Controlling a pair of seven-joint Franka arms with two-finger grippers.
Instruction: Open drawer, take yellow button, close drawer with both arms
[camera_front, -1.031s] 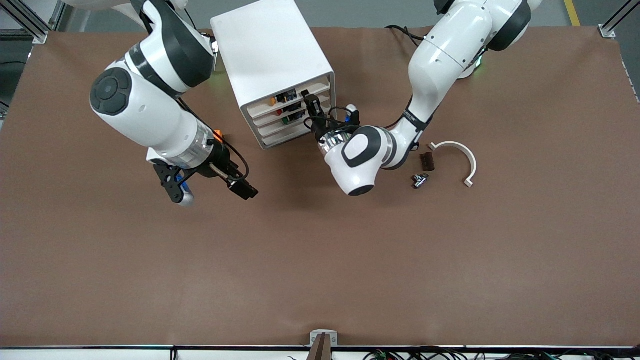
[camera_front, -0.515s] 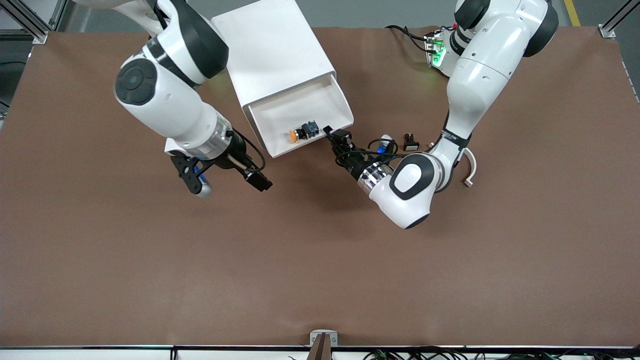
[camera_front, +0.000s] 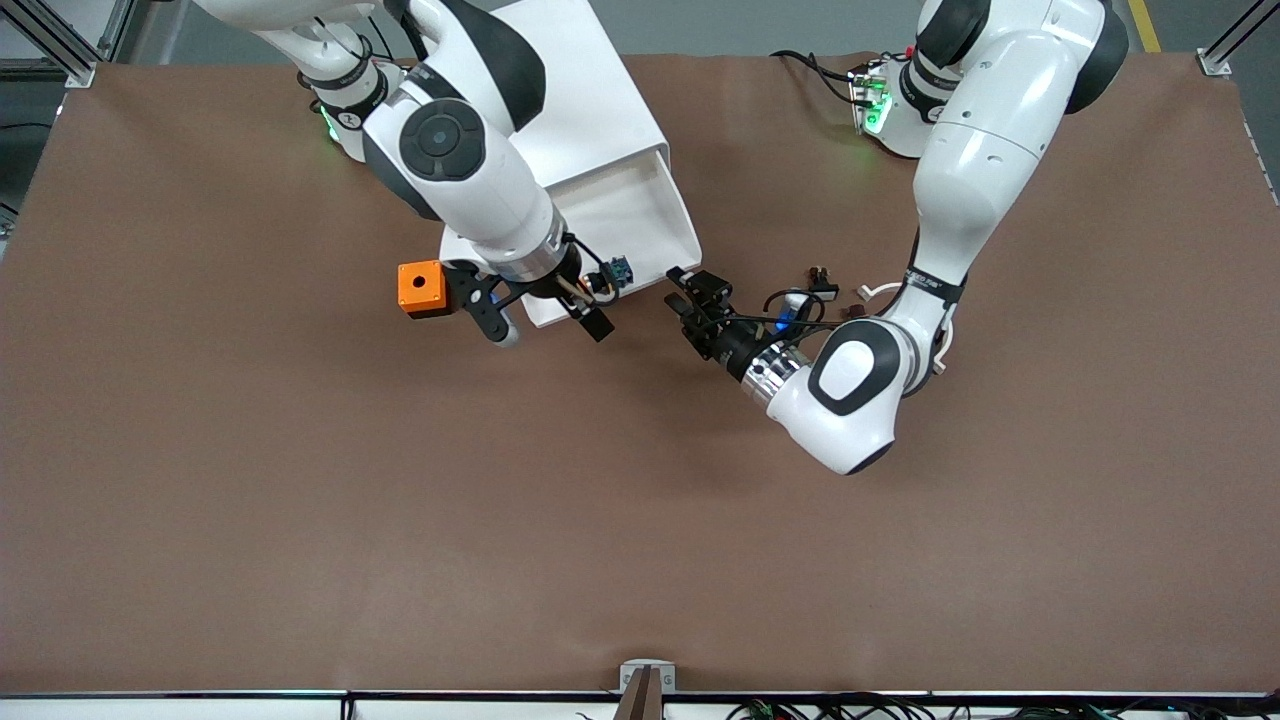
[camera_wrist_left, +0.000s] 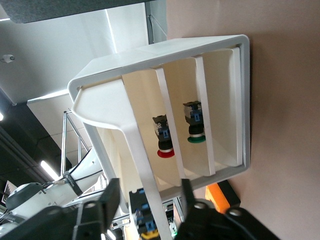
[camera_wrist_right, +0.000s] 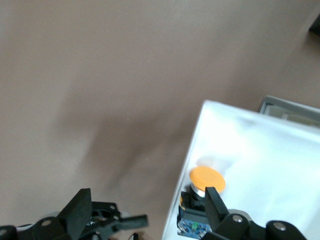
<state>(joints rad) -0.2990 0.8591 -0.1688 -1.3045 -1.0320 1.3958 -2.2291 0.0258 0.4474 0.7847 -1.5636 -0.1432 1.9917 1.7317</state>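
- Drawer (camera_front: 640, 215) stood pulled well out of the white cabinet (camera_front: 560, 90), so the opening step looked done and the taking step was in hand.
- Right end effector (camera_front: 545, 315) hung over the drawer's front edge, fingers spread wide and gripping nothing.
- Button (camera_wrist_right: 206, 184) lay in the drawer just under that end effector, at the front lip; the right wrist view showed its orange cap beside one spread finger (camera_wrist_right: 215, 205), not between the two.
- Orange cube (camera_front: 421, 288) sat on the worktop (camera_front: 640, 520) just beside the right end effector, toward the right arm's end, clear of the drawer.
- Left end effector (camera_front: 695, 300) hovered off the drawer's front corner, fingers parted and empty, not touching the drawer as far as could be seen.
- Left wrist view looked into the cabinet face, where a red-capped button (camera_wrist_left: 165, 150) and a green-capped button (camera_wrist_left: 196, 137) lay in the lower drawers.
- Next move, by my reckoning: the right end effector needed to shift until the cap sat between its fingers, drop, and pinch — a tiny target against the drawer wall, so a nudge could knock it away.
- Left arm seemed placed to push the drawer shut afterwards.
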